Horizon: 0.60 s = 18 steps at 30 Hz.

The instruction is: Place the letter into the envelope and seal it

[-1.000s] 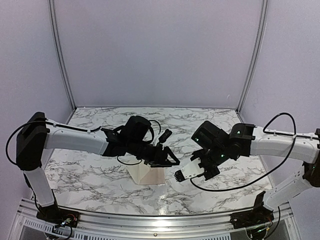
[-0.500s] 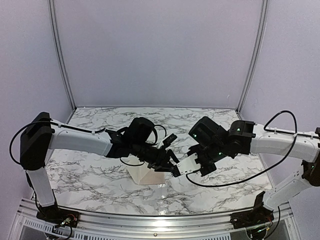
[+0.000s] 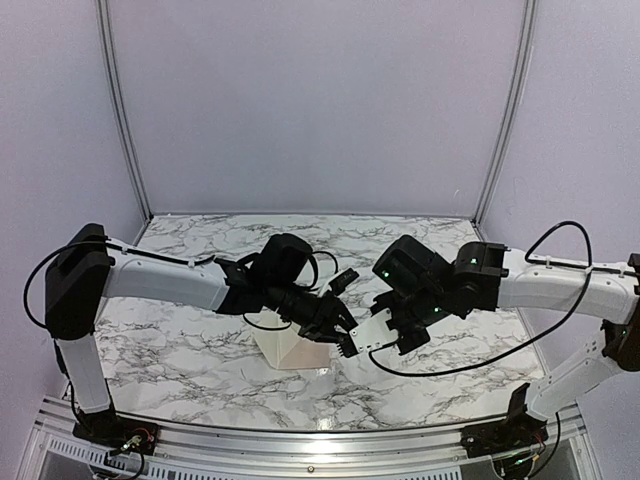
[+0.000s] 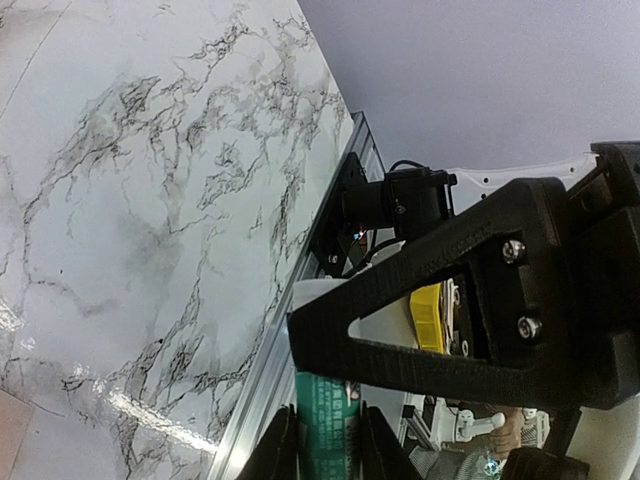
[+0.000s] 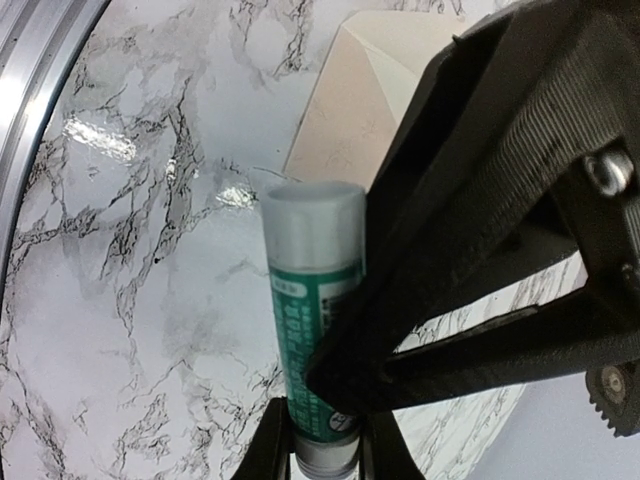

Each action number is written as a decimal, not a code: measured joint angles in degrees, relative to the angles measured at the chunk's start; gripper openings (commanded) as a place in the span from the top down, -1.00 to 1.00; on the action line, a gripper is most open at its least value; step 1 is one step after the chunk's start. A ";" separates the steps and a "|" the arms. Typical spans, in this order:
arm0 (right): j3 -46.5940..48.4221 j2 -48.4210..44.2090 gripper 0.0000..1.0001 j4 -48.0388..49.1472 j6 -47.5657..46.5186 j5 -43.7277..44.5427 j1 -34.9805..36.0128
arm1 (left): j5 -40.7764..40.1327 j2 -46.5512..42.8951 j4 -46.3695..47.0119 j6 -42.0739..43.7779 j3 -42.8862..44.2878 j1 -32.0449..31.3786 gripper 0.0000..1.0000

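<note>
The right end effector [image 5: 320, 445] clamps the glue stick [image 5: 312, 300] by its base; the left end effector [image 4: 325, 445] is closed around its green body, near the envelope [image 3: 282, 352].

Robot lab test booth, marble-print tabletop [image 3: 180, 340], plain lilac walls [image 3: 320, 100], aluminium frame posts [image 3: 122, 110].

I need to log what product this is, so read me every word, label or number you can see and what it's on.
The glue stick: white print on its green label, too small and blurred to read.
The envelope: no writing that I can make out.
No other text is legible in any view.
</note>
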 measured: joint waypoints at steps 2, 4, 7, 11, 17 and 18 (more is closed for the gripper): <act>0.00 0.00 0.76 0.02 0.02 0.04 0.00 | 0.39 0.20 0.07 -0.15 0.09 0.02 0.43; 0.00 0.00 0.76 0.48 0.02 0.35 0.02 | 1.38 0.52 0.07 -0.57 0.22 -0.04 0.43; 0.00 0.00 0.76 0.90 0.02 0.57 0.04 | 2.47 1.36 0.02 -0.94 0.76 -0.15 0.45; 0.00 0.00 0.75 1.01 0.02 0.94 0.04 | 3.15 2.12 -0.04 -1.09 1.53 -0.28 0.63; 0.00 0.00 0.35 1.05 0.15 1.33 0.04 | 3.58 2.45 -0.13 -1.07 1.84 -0.22 0.78; 0.00 0.00 0.25 1.33 0.31 1.36 0.04 | 3.58 2.45 -0.11 -0.94 1.84 -0.22 0.80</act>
